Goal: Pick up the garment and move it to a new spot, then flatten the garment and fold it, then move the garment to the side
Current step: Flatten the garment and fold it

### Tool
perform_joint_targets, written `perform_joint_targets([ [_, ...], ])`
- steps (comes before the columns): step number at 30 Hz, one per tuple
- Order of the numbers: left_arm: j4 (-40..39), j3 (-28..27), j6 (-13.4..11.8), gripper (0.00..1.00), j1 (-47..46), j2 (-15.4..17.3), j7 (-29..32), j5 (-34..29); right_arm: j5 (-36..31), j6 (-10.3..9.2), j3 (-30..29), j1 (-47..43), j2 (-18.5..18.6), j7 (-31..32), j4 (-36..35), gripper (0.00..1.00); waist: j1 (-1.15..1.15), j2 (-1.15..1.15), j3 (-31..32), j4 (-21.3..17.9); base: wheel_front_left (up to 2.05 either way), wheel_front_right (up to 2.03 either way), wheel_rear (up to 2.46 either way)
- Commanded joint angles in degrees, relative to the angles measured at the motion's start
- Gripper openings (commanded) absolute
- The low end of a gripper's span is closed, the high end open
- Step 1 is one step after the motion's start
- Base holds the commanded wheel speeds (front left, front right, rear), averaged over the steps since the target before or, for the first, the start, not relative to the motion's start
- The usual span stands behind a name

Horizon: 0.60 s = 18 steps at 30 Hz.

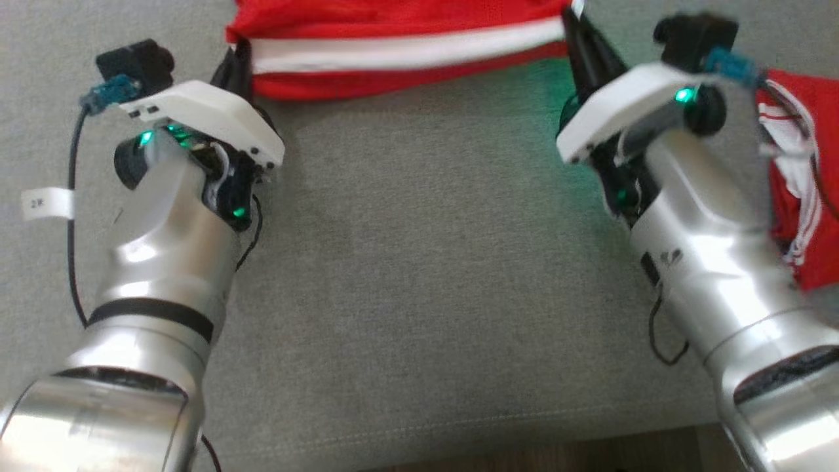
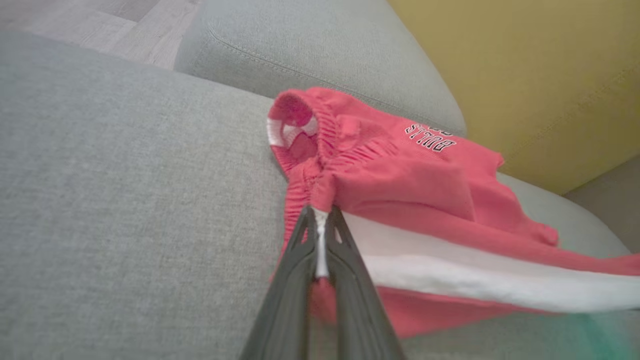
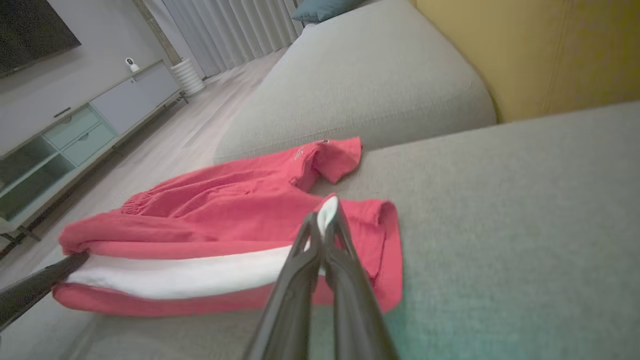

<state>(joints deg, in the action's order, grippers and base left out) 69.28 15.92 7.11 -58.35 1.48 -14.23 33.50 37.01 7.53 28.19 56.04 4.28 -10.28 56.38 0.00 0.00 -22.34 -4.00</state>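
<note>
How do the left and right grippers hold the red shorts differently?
The left gripper pinches the red shorts at the bunched waistband end; the right gripper pinches the leg-hem end. The left gripper leans rightward, the right gripper leftward. Both jaws are shut on the white stripe.

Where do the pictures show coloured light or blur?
Head view: green glow on the sofa beside the right gripper, right edge blurred. Left wrist view: green tint at lower right, fingers soft. Right wrist view: green cast lower right too.
</note>
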Motion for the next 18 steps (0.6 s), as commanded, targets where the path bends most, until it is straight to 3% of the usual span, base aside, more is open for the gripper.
perform_joint_targets([
  [1, -1.53, -0.12, 0.29, 0.00, -0.59, 1.82, -0.69, 0.21, 1.46, -0.04, 0.92, -0.37, -1.37, -1.37, -1.50, 0.00, 0.00, 0.00, -0.04, 0.48, 0.00, 0.00, 0.00],
  [8, -14.01, 4.12, 0.36, 0.00, 12.64, 1.48, -0.75, 1.90, 4.37, -0.04, 2.93, -11.08, 0.97, -4.22, -5.71, 0.00, 0.00, 0.00, 3.67, 1.05, 0.00, 0.00, 0.00],
  [12, -23.19, 6.29, 0.36, 0.00, 22.53, 2.39, -0.75, 0.72, 3.57, -0.04, 1.45, -20.19, 4.82, -4.65, -13.63, 0.00, 0.00, 0.00, 6.27, 1.79, 0.00, 0.00, 0.00],
  [18, -36.16, 8.21, 0.07, 0.00, 36.37, 4.87, -0.73, -0.95, -0.93, -0.04, -6.02, -38.22, 8.46, -4.52, -29.59, 0.00, 0.00, 0.00, 9.77, 2.90, 0.00, 0.00, 0.00],
])
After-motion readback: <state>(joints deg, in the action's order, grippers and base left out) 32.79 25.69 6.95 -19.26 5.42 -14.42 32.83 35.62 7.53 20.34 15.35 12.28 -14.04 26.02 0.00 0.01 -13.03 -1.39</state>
